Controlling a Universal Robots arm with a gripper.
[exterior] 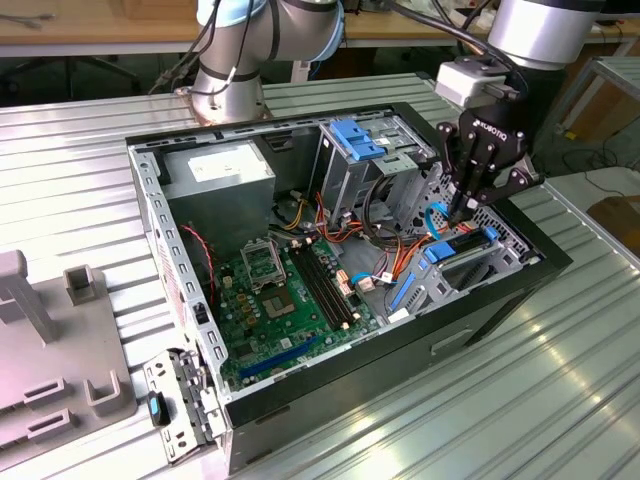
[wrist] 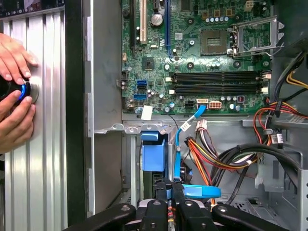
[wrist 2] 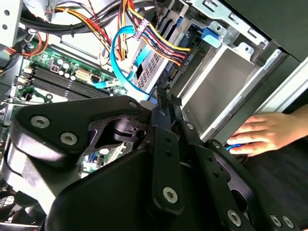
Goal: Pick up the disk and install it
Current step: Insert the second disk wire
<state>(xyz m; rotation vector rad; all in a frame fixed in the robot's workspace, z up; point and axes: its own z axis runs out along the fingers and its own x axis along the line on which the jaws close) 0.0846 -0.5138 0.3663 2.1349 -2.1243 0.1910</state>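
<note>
The disk (exterior: 466,243) lies as a dark slab with blue rails in the drive cage (exterior: 478,278), at the exterior view's right end of the open computer case. My gripper (exterior: 458,212) hangs straight above it, fingers pressed together, tips at the disk's upper edge. I cannot tell whether they pinch anything. In the first wrist view the fingertips (wrist: 164,188) sit beside a blue rail (wrist: 201,191) and a blue latch (wrist: 154,153). In the second wrist view the gripper (wrist 2: 166,103) points at the cage wall (wrist 2: 216,91).
Cable bundles (wrist: 216,159) and a blue data cable (wrist 2: 120,57) cross close to the gripper. The motherboard (exterior: 290,300) and power-supply box (exterior: 215,165) fill the case. A person's hands (wrist: 14,86) rest on a blue-ringed button (wrist: 23,91) outside the case. A grey fixture (exterior: 50,350) stands on the table.
</note>
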